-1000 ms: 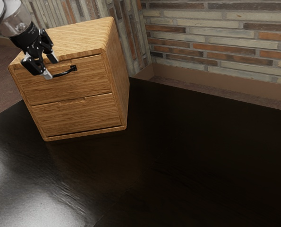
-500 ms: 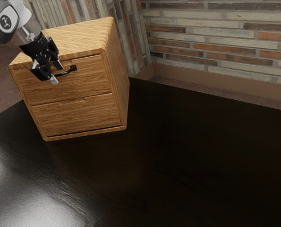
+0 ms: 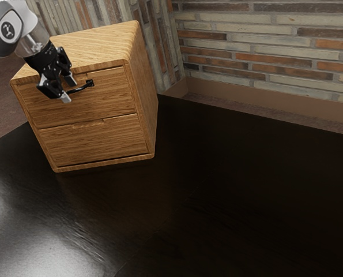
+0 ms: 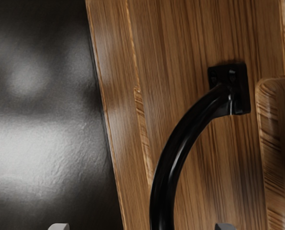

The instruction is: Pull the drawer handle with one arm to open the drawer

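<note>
A wooden cabinet stands at the exterior view's left on the dark table. Its top drawer sits flush with the cabinet front and carries a curved black handle. My black gripper is at the end of that handle toward the exterior view's left, open, with one finger above the bar and one below. In the wrist view the handle arcs from its square mount down between my two fingertips, which stand wide apart and do not touch it.
A second drawer with no black handle lies below the top one. The dark glossy table stretches toward the exterior view's right and front. A brick wall runs behind the table.
My hand has swung from the cabinet's corner toward the handle and turned, so its fingers now straddle the bar. The drawer has not moved.
</note>
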`<state>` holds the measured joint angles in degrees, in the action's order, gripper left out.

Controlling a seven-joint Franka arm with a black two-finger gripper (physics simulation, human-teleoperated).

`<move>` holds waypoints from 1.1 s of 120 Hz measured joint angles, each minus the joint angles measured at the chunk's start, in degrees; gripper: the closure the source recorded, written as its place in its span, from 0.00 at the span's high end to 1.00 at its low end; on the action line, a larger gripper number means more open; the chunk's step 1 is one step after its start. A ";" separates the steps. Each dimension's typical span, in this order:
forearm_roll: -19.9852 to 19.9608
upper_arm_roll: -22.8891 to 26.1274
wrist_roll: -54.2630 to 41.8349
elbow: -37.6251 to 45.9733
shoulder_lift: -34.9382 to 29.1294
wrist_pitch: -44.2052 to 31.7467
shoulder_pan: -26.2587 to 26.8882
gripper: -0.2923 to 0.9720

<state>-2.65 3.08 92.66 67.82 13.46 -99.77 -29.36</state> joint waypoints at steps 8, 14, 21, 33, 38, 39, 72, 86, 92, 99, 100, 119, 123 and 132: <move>-0.03 0.00 -0.16 0.18 0.04 -0.07 -0.47 0.51; -0.04 -0.01 -0.27 0.26 0.18 -0.11 -0.70 0.50; -0.06 -0.01 -0.38 0.30 0.25 -0.14 -0.77 0.49; -0.09 -0.01 -0.56 0.29 0.25 -0.16 -0.79 0.45; -0.08 -0.01 -0.62 0.28 0.21 -0.16 -0.78 0.44; -0.08 -0.01 -0.63 0.28 0.20 -0.16 -0.77 0.43; 0.04 0.11 -0.96 0.28 0.08 0.14 -0.70 0.31; 0.08 0.13 -1.06 0.75 0.04 0.25 -0.71 0.28; 0.06 0.10 -1.09 0.80 -0.05 0.31 -0.71 0.28; 0.04 0.09 -1.13 0.83 -0.31 0.40 -0.70 0.27; 0.04 0.09 -1.14 0.83 -0.35 0.41 -0.70 0.27; 0.02 0.00 -1.22 1.34 -1.11 1.04 -0.69 0.26; 0.02 0.01 -1.23 1.70 -1.19 1.13 -0.68 0.26; 0.02 0.02 -1.27 2.22 -1.53 1.26 -0.69 0.26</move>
<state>-2.64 3.11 91.40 70.04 11.93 -98.51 -30.06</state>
